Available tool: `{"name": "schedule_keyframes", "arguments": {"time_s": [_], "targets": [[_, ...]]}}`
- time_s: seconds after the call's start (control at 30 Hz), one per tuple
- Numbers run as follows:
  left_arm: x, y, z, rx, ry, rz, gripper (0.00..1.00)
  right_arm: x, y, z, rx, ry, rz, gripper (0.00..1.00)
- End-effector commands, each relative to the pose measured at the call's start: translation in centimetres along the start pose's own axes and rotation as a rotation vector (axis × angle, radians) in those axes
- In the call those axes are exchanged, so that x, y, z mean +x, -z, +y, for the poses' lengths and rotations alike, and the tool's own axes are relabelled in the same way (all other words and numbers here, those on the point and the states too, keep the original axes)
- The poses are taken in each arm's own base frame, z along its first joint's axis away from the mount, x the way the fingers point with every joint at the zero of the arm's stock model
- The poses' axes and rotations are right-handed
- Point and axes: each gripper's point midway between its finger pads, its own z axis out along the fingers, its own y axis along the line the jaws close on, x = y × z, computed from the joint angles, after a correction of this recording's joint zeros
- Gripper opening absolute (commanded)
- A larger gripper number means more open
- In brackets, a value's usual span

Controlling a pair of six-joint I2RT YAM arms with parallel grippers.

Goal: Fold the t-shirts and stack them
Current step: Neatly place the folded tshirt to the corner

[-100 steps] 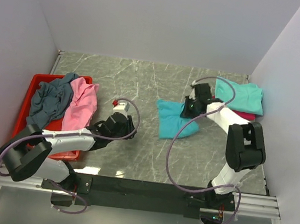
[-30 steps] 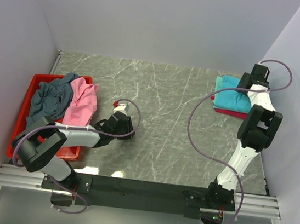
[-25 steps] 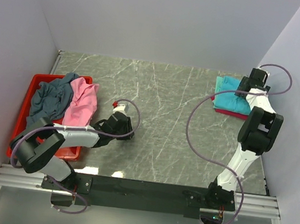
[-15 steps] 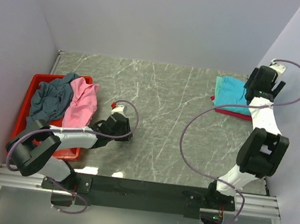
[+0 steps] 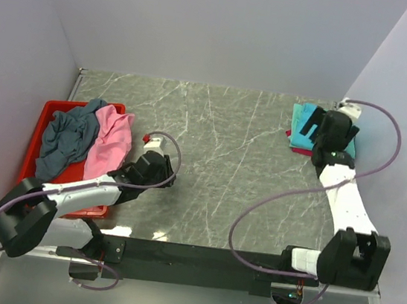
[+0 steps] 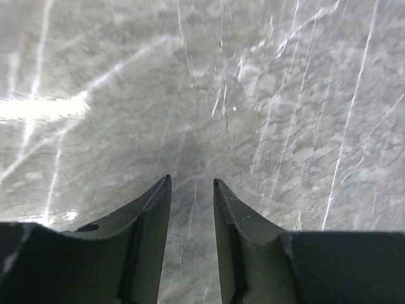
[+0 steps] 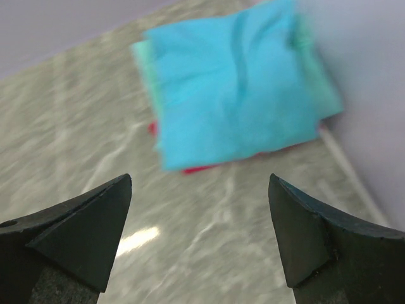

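Turquoise shirt [image 7: 237,82] folded flat on top of the stack, far right corner of the table [image 5: 219,146], pretty much up against the wall. Mint-green shirt [image 7: 140,52] peeking out underneath along the edges. Crimson shirt [image 7: 193,170] at the very bottom, just a sliver showing at the near side. Right gripper [image 7: 200,179] hanging over that corner with jaws spread wide and nothing between them; can't tell for sure whether it's touching any cloth, looks clear of it from the wrist view. Over on the left, pink shirt [image 5: 111,143] and grey shirt [image 5: 66,138] bunched up unfolded in the red tray [image 5: 52,107], pink draped over the right rim, grey right beside it. Left gripper [image 6: 191,182] low over bare marble just right of the tray, jaws parted only a little, pinching nothing.
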Motion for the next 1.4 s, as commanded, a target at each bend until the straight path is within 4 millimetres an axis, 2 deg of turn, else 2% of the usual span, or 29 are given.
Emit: {"name": "schedule_keyframes", "arguments": {"time_s": [0.0, 0.03, 0.07, 0.1, 0.13, 0.2, 0.23, 0.3, 0.33, 0.43, 0.5, 0.57, 0.73, 0.9, 0.93, 0.97, 1.17, 1.37], "targets": [[-2.5, 1.2, -0.5, -0.005, -0.009, -0.079, 0.39, 1.4, 4.2, 5.4, -0.224, -0.044, 0.005, 0.95], [-2.8, 1.4, -0.5, -0.006, -0.010, -0.086, 0.39, 2.3, 5.1, 7.0, -0.293, -0.049, 0.021, 0.95], [-3.1, 1.6, -0.5, -0.008, -0.008, -0.092, 0.39, 4.2, 5.7, 7.8, -0.330, -0.034, 0.050, 0.95], [-3.7, 2.0, -0.7, 0.000, -0.003, -0.113, 0.39, 5.1, 7.3, 10.0, -0.407, -0.015, 0.058, 0.95], [-4.0, 2.2, -0.9, 0.004, 0.000, -0.125, 0.39, 6.6, 7.9, 10.7, -0.436, -0.020, 0.092, 0.95], [-4.3, 3.0, -0.7, -0.002, -0.001, -0.133, 0.40, 8.4, 9.6, 12.9, -0.538, -0.014, 0.140, 0.95], [-4.6, 3.2, -0.7, -0.001, 0.001, -0.141, 0.39, 10.2, 11.0, 14.3, -0.589, -0.005, 0.181, 0.95], [-5.1, 3.9, -0.7, 0.001, 0.009, -0.159, 0.39, 12.0, 12.5, 15.8, -0.655, 0.001, 0.227, 0.95], [-5.4, 4.2, -0.6, -0.003, 0.011, -0.171, 0.39, 13.7, 14.0, 16.8, -0.704, 0.033, 0.260, 0.95], [-6.1, 5.1, -0.6, -0.005, 0.019, -0.195, 0.35, 16.8, 16.4, 17.9, -0.760, 0.090, 0.322, 0.94], [-6.4, 5.7, -0.6, 0.004, 0.022, -0.210, 0.27, 18.1, 17.4, 18.1, -0.782, 0.106, 0.348, 0.94], [-6.6, 6.1, -0.7, 0.016, 0.020, -0.219, 0.26, 19.7, 18.2, 18.0, -0.794, 0.126, 0.377, 0.94], [-7.0, 7.1, -0.5, 0.023, 0.030, -0.246, 0.33, 20.6, 19.1, 17.4, -0.804, 0.122, 0.388, 0.94], [-7.3, 7.8, -0.3, 0.018, 0.036, -0.254, 0.39, 19.6, 19.5, 17.3, -0.811, 0.117, 0.356, 0.95], [-7.3, 7.9, -0.3, 0.021, 0.038, -0.257, 0.41, 19.4, 19.5, 17.4, -0.812, 0.115, 0.351, 0.95], [-7.3, 8.0, -0.2, 0.023, 0.036, -0.261, 0.48, 19.2, 19.6, 17.4, -0.816, 0.114, 0.344, 0.95], [-7.7, 8.9, 0.2, 0.023, 0.044, -0.293, 0.62, 19.1, 19.6, 17.4, -0.814, 0.133, 0.348, 0.95], [-7.6, 9.0, 0.2, 0.023, 0.044, -0.285, 0.64, 19.3, 19.6, 17.9, -0.826, 0.135, 0.357, 0.95]]}}
